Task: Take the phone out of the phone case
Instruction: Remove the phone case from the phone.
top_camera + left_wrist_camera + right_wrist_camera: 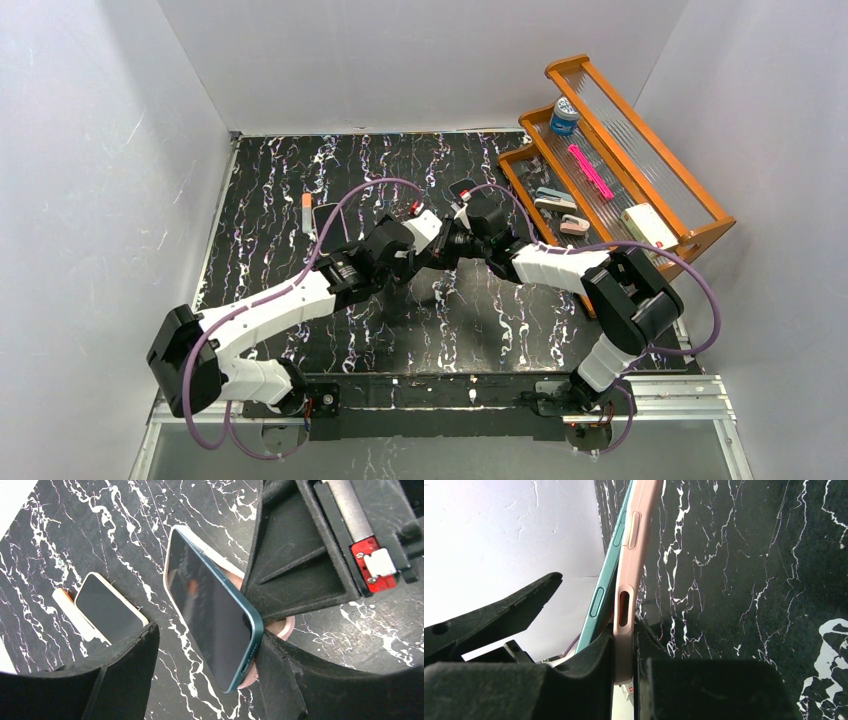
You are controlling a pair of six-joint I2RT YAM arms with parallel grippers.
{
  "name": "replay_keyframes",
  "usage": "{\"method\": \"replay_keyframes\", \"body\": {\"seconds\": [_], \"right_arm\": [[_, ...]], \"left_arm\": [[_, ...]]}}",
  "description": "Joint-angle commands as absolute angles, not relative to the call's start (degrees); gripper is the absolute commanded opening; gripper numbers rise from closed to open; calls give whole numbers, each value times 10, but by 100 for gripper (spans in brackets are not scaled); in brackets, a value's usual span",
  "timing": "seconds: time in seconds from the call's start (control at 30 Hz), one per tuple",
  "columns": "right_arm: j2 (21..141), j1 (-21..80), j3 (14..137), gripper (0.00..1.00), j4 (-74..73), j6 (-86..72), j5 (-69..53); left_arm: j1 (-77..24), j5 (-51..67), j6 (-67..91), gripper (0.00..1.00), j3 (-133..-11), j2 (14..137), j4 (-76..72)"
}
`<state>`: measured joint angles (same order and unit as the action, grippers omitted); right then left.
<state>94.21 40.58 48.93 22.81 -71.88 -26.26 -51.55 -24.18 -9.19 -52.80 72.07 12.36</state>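
- Two arms meet over the middle of the black, white-veined marble table [280,180], with their wrists almost touching.
- The right gripper [625,640] is clamped on the pink rubbery phone case [633,555] — its fingers pinch the case's edge just below the long side slot.
- The teal phone [210,615], with its dark glass screen, is held up off the table on edge and tilted. Its nearer end gapes away from the case, and its far end lies against the case.
- The left gripper [207,635] is spread wide with the phone between its fingers. One finger [300,680] is at the phone's lower corner, and the other stands apart from the screen.
- A second dark-screened phone in a pale case [107,607] lies flat on the table to the left, with a white marker with an orange cap [306,210] just beside it.
- An orange wooden rack [700,235] stands at the right edge — it holds a blue-lidded jar [564,115] and a pink pen [590,170].
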Motion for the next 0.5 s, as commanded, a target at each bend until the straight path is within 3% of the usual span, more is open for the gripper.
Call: {"method": "replay_keyframes", "body": {"seconds": [0.0,0.17,0.47], "right_arm": [[904,419,499,1,297,-723,-300],[892,425,500,1,293,-720,-292],[890,426,488,1,292,-716,-280]], "left_arm": [[-519,-283,-104,64,-532,744,138],[-526,-313,-104,58,-536,768,142],[-531,-312,-102,8,-537,768,145]]}}
